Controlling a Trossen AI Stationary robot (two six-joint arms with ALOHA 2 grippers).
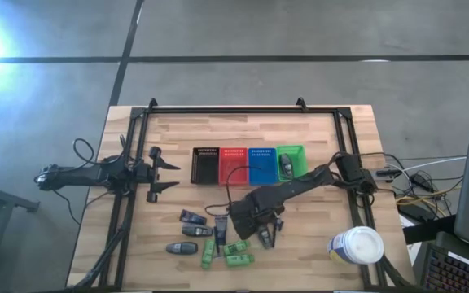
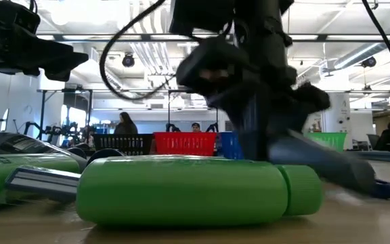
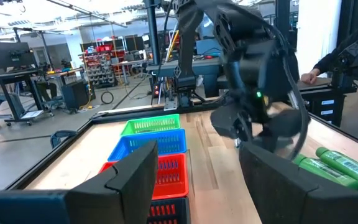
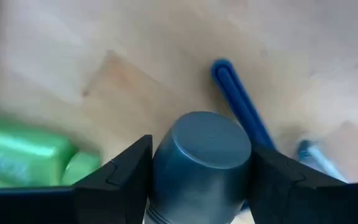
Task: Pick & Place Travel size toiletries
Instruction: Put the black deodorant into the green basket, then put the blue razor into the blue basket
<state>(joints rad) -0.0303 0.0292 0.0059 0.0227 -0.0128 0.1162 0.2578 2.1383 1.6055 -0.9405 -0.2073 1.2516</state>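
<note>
Several toiletries lie on the near part of the table: green bottles (image 1: 236,254), dark tubes (image 1: 192,224) and a thin black stick (image 1: 221,228). One green bottle (image 2: 181,190) lies on its side close to the low camera. My right gripper (image 1: 267,234) is down among them, shut on a dark grey round-ended container (image 4: 201,155). A blue stick (image 4: 241,102) lies on the wood just beyond it. Another dark item (image 1: 285,165) sits in the green basket (image 1: 293,152). My left gripper (image 1: 168,173) hovers open at the table's left, holding nothing. My right gripper holds the dark grey container pinched between its two fingers, one on each side of its body just behind the rounded end (image 4: 204,134), which sticks out forward past the fingertips. The fingers come from above, slanting down. Whether the container is clear of the table, I cannot tell.
Black (image 1: 205,165), red (image 1: 233,164), blue (image 1: 261,163) and green mesh baskets stand in a row at mid-table. A large white round canister (image 1: 357,246) stands at the near right corner. A dark frame runs along the table's edges. People are in the room behind.
</note>
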